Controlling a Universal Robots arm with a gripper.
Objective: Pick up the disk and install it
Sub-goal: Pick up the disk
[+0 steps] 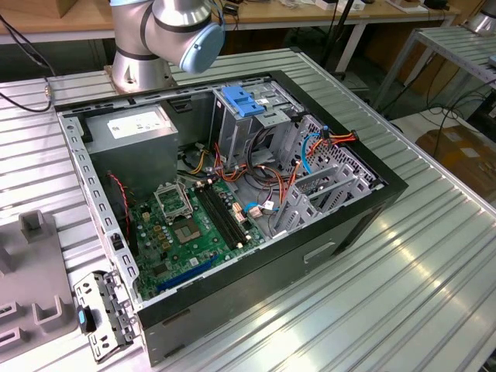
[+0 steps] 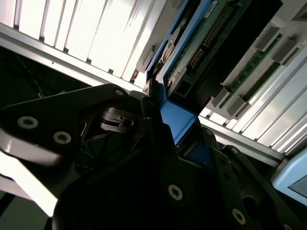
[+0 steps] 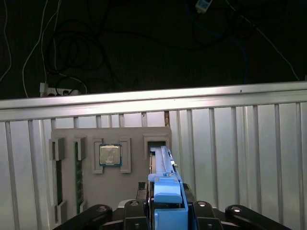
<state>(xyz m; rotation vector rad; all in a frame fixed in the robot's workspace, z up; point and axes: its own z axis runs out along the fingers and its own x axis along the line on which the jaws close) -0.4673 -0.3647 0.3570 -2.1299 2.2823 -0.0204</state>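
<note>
The disk (image 3: pixel 163 167) stands on its edge, its far end resting in a slot of a grey holder block (image 3: pixel 132 184). Its blue side rail (image 3: pixel 168 196) faces the camera. In the second wrist view the disk (image 2: pixel 192 45) shows its green circuit board and the blue rail (image 2: pixel 178 115). My gripper (image 3: pixel 168 213) sits around the near end of the disk, black fingers (image 3: pixel 136 211) pressed against both sides of the rail, shut on it. In the second wrist view, my gripper (image 2: pixel 165 127) clasps the same blue rail.
The open computer case (image 1: pixel 325 248) lies on the ribbed metal table (image 1: pixel 403 294), with a drive cage topped by a blue latch (image 1: pixel 244 101), a grey power-supply box (image 1: pixel 136 124) and a green motherboard (image 1: pixel 186 225). The holder block carries a processor chip (image 3: pixel 110 155) and memory sticks (image 3: pixel 76 167).
</note>
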